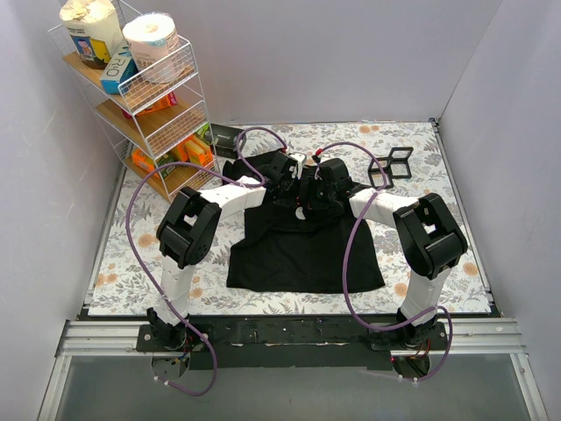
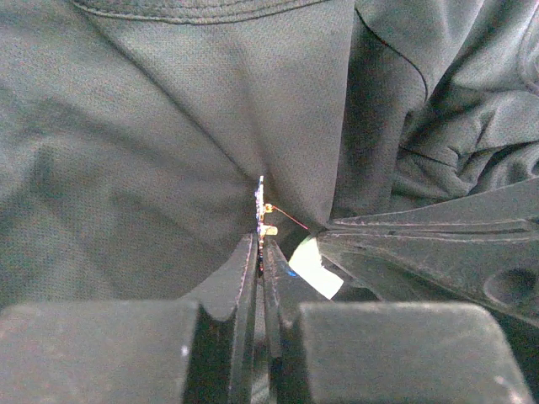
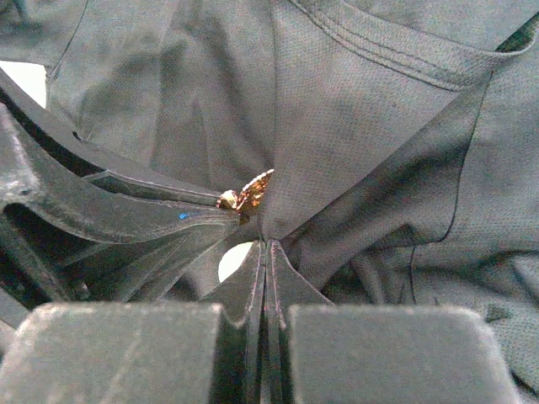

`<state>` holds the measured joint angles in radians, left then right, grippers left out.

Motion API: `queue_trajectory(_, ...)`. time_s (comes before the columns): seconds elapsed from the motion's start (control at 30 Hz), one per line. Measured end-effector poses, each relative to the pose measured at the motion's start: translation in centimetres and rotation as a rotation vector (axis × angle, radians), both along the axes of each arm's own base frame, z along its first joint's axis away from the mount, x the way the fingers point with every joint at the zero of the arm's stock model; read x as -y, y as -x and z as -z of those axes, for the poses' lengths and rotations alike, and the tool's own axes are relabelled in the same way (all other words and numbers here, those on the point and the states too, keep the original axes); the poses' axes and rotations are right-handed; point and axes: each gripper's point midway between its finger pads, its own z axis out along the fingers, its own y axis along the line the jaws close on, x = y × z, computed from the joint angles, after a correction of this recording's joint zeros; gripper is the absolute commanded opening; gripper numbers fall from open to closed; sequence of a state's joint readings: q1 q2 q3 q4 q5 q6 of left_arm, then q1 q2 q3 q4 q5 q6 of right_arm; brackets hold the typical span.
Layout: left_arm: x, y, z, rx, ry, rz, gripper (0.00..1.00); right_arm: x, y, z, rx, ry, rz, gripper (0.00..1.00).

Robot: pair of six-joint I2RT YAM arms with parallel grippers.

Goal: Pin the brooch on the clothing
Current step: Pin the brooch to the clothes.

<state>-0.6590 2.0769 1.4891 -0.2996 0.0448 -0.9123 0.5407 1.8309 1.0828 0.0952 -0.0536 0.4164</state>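
Left gripper (image 2: 259, 251), jaws pressed together, seems to pinch the brooch (image 2: 260, 206) edge-on at the shirt's (image 2: 143, 126) chest. Right gripper (image 3: 268, 252) nips a fabric fold beside it. Brooch: tiny, rigid, likely slippery, best held by its rim. Shirt: limp.

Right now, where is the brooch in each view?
Left wrist: brooch at centre, edge-on, just above the left gripper's shut fingertips.
Right wrist: brooch just left of centre, above the right gripper, which pinches the T-shirt.
Top external: too small to make out; hidden where both grippers meet.
Shared landmark: the T-shirt fold puckered between the grippers.
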Motion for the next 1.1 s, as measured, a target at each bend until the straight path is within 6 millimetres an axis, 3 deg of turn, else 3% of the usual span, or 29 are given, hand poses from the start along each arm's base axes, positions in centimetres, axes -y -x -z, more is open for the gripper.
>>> queue_trajectory(0.57,0.4,0.0,-0.1,-0.012,0.014,-0.008,0.0,-0.3,0.2,0.2,0.014,0.03,0.009,0.01)
queue_trajectory(1.1,1.1,0.0,-0.1,-0.037,0.089,-0.036,0.0,0.6,0.5,2.0,0.031,0.162,0.08,0.01)
